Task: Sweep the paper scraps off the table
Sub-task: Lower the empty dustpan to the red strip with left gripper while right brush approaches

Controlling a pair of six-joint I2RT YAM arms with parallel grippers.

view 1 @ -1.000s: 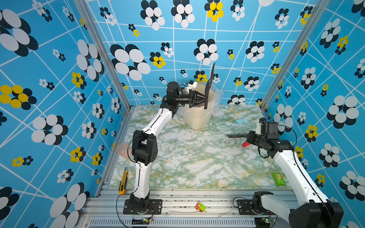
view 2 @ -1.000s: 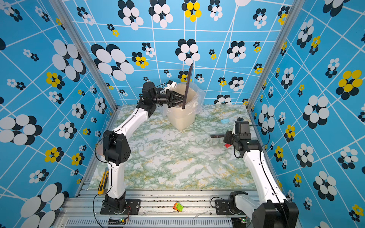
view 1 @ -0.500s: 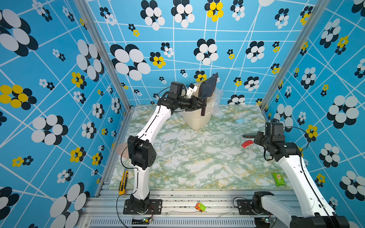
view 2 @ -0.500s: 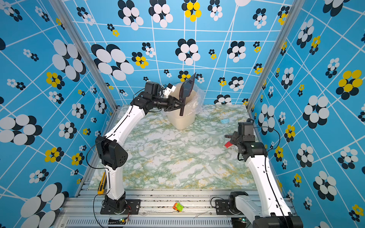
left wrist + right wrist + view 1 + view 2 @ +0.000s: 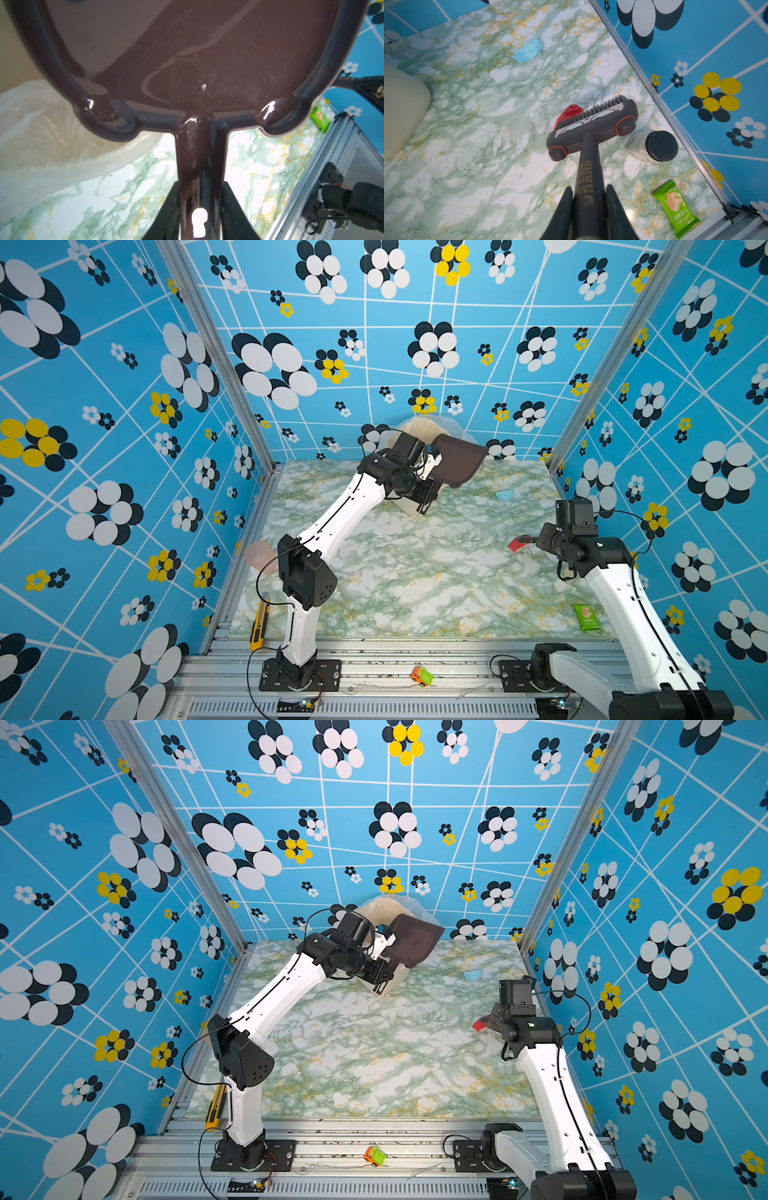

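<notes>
My left gripper [image 5: 200, 193] is shut on the handle of a brown dustpan [image 5: 197, 52], held tilted above the cream bin [image 5: 415, 429] at the back of the table [image 5: 415, 580]. The pan [image 5: 457, 462] looks bare. My right gripper [image 5: 588, 199] is shut on the handle of a grey brush [image 5: 591, 128] near the right edge. Its bristles touch a red paper scrap [image 5: 570, 113], seen in both top views [image 5: 517, 543] [image 5: 480, 1025]. A light blue paper scrap [image 5: 528, 51] lies further back on the right [image 5: 504, 494].
A white jar with a black lid [image 5: 652, 148] lies beside the brush by the right rail. A green snack packet [image 5: 586, 617] lies at the front right. A pink cup [image 5: 261, 556] and a yellow knife [image 5: 258, 624] sit at the left edge. A toy car [image 5: 421, 675] rests on the front rail.
The left arm has swung the dustpan from standing on edge over the bin to a flatter tilt. The right arm has drawn the brush back toward the right, next to the red scrap.
</notes>
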